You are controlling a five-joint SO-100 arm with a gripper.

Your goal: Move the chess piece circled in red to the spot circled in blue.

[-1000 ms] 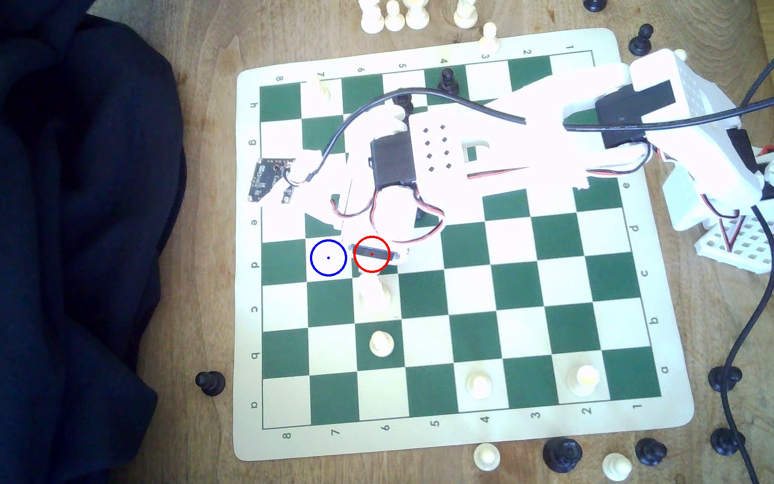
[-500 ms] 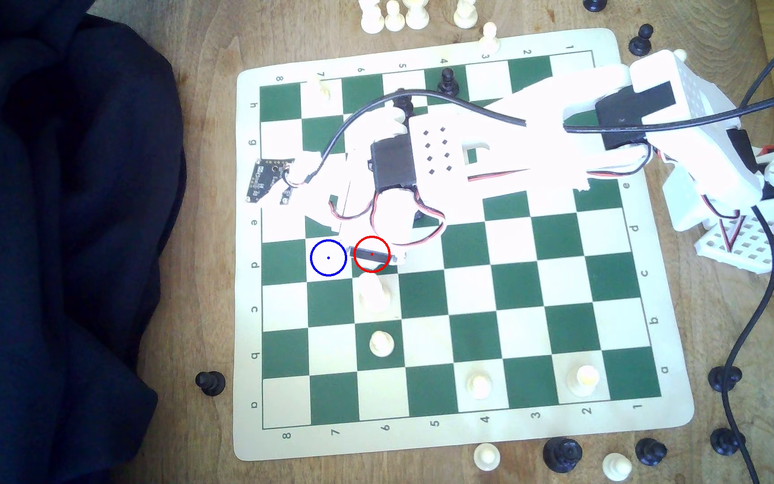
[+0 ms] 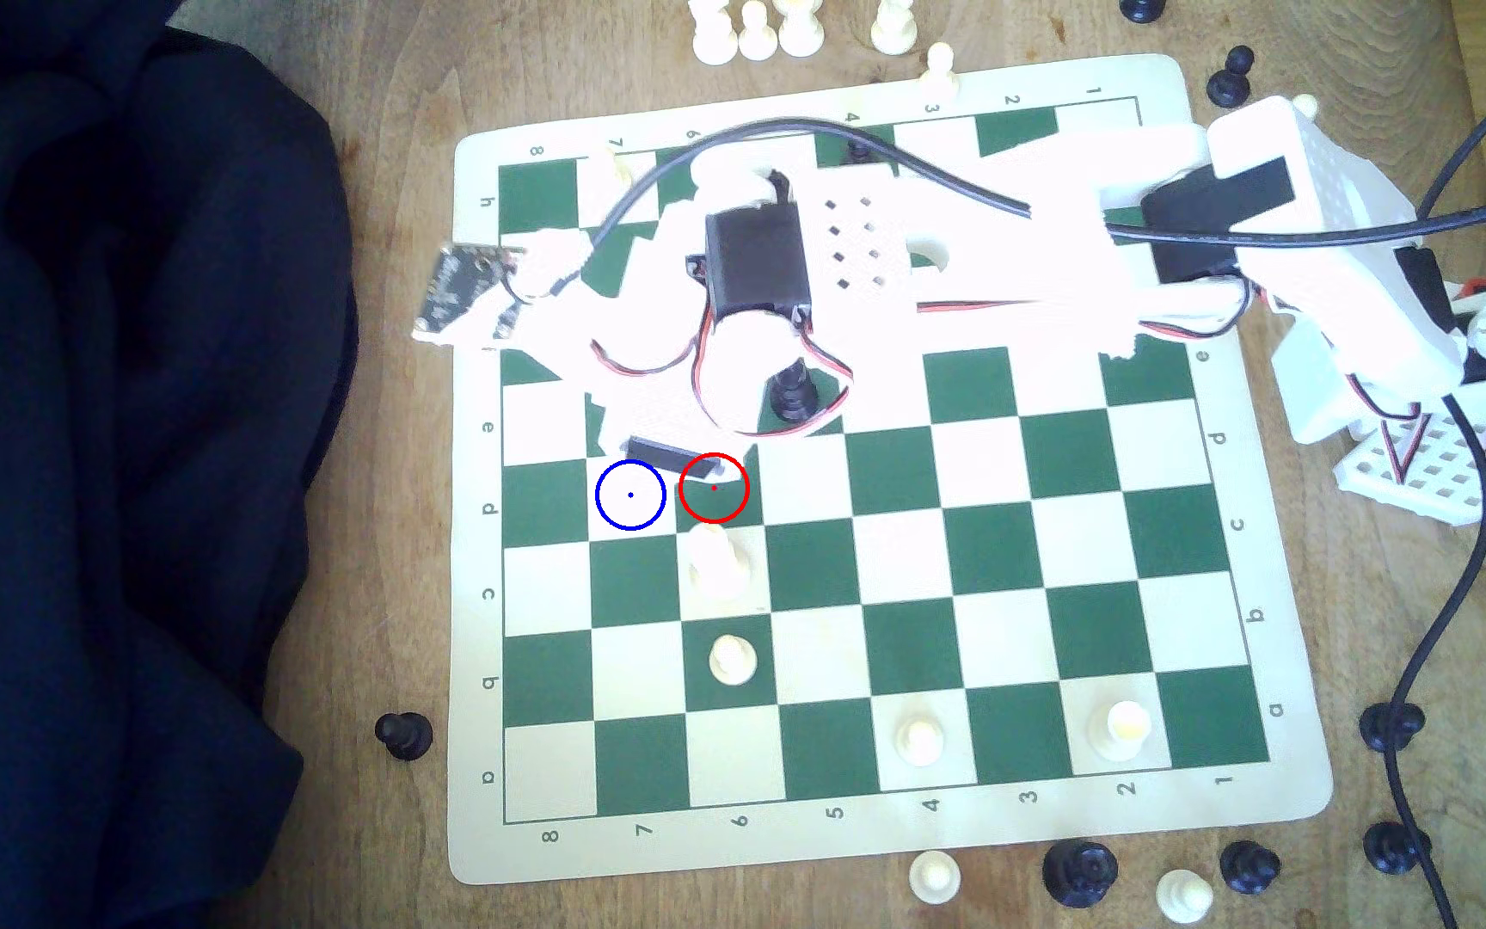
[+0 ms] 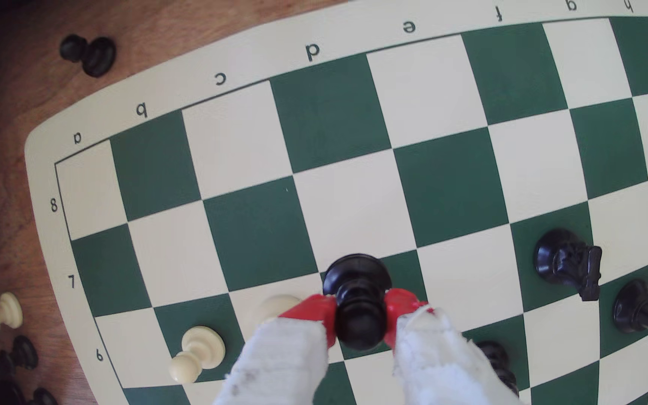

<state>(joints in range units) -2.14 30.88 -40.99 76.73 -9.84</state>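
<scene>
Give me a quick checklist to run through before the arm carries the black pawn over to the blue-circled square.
1. Grip: ok. The red-tipped gripper is shut on the small glossy black pawn, one pad on each side of its neck.
2. Pawn upright: ok. Its head points toward the wrist camera and its round base away.
3. Pawn clear of the board: cannot tell. No view shows a gap under the base.
4. Target free: ok. The cream square ringed in blue holds no piece.
5. Neighbours: not ok. A tall cream piece stands diagonally next to the target; keep away from it.
6. Arm cable: ok. It arcs above the board, not caught on any piece.
</scene>
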